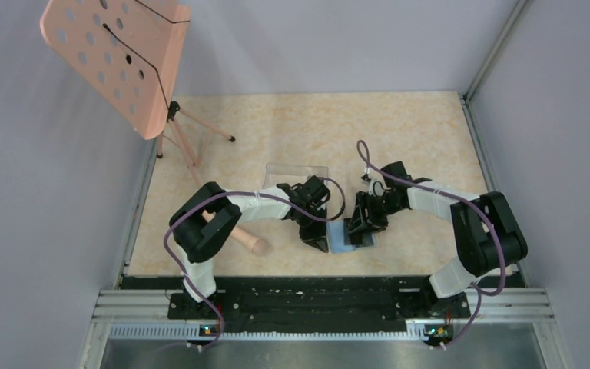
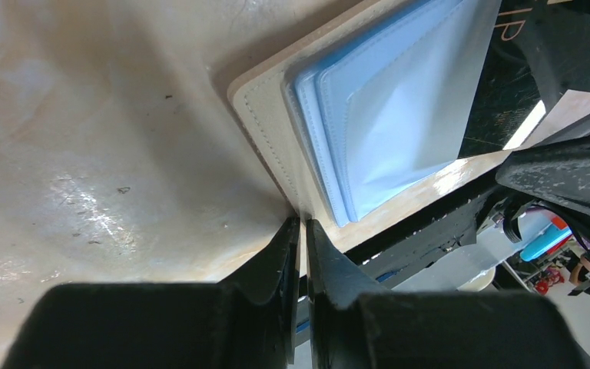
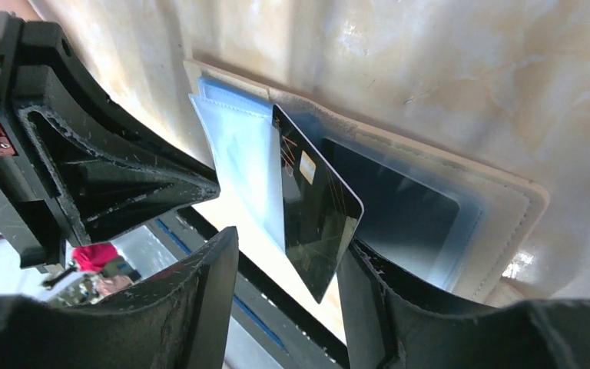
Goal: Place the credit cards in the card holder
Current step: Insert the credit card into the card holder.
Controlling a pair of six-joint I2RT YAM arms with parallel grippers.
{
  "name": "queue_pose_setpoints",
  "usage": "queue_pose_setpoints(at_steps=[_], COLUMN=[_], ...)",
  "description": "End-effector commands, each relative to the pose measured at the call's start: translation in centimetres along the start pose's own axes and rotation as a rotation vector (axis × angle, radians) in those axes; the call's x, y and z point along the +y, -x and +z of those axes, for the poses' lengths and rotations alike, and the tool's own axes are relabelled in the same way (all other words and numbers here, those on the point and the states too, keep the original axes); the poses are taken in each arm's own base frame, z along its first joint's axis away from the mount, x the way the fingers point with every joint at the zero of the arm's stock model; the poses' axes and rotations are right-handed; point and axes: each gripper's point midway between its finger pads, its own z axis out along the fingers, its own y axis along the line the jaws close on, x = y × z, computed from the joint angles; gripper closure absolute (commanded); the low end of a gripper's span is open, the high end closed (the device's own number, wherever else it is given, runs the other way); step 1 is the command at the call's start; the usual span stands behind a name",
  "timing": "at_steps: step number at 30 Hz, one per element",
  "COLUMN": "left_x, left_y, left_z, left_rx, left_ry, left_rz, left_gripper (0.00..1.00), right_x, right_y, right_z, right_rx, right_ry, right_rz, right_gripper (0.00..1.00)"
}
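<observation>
Jaws of my left gripper (image 2: pixel 302 223) are pinched almost shut on the edge of the flat tan bifold card holder (image 2: pixel 265 131), pinning it open on the marbled beige table (image 2: pixel 84 154). A thin black rectangular credit card (image 3: pixel 319 204) stands tilted, only partly inside a blue-grey sleeve (image 3: pixel 238 154). Another dark card (image 3: pixel 396 196) lies fully sleeved. My right gripper (image 3: pixel 288 244) straddles the tilted one, jaws apart, gripping nothing. Unsupported, it may topple out, and a slipped pinch would let the holder fold. Gold print on the card is unreadable.

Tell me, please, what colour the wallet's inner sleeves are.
The sleeves are light blue, clearest in the left wrist view.
</observation>
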Motion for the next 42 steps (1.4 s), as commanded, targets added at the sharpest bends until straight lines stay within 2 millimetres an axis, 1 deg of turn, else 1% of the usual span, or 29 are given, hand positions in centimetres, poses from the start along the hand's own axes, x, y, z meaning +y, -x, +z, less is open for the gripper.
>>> queue_pose_setpoints(at_steps=[1,3,6,12,13,16,24,33,39,42], left_x=[1.7,1.7,1.8,1.9,2.0,2.0,2.2,2.3,2.4,2.4], left_y=[0.5,0.6,0.6,0.6,0.6,0.7,0.8,0.8,0.8,0.8], left_z=[1.3,1.3,1.4,1.5,1.5,1.6,1.8,1.9,2.0,2.1], left_rx=[-0.020,-0.019,-0.017,-0.015,-0.015,-0.011,-0.005,-0.002,0.002,0.005], left_ry=[0.079,0.080,0.083,0.090,0.093,0.096,0.109,0.114,0.116,0.116], left_rz=[0.018,0.018,0.018,0.021,0.023,0.025,0.032,0.034,0.035,0.035], left_gripper=[0.87,0.87,0.87,0.87,0.87,0.87,0.87,0.88,0.88,0.88], right_x=[0.1,0.4,1.2,2.5,2.5,2.3,1.4,0.6,0.0,0.0], right_y=[1.0,1.1,1.6,2.1,2.0,1.8,0.8,1.0,-0.4,-1.0], right_z=[-0.4,-0.6,-1.2,-1.9,-1.9,-1.9,-1.3,-2.2,-1.8,-1.6], right_rx=[-0.030,-0.044,-0.077,-0.116,-0.113,-0.107,-0.054,-0.085,-0.058,-0.046], right_ry=[-0.090,-0.081,-0.070,-0.031,-0.031,-0.038,-0.019,0.000,0.002,0.020], right_rz=[-0.074,-0.076,-0.088,-0.095,-0.090,-0.089,-0.055,0.027,0.054,0.055], right_gripper=[0.52,0.59,0.64,0.93,0.96,1.00,1.00,1.00,1.00,1.00])
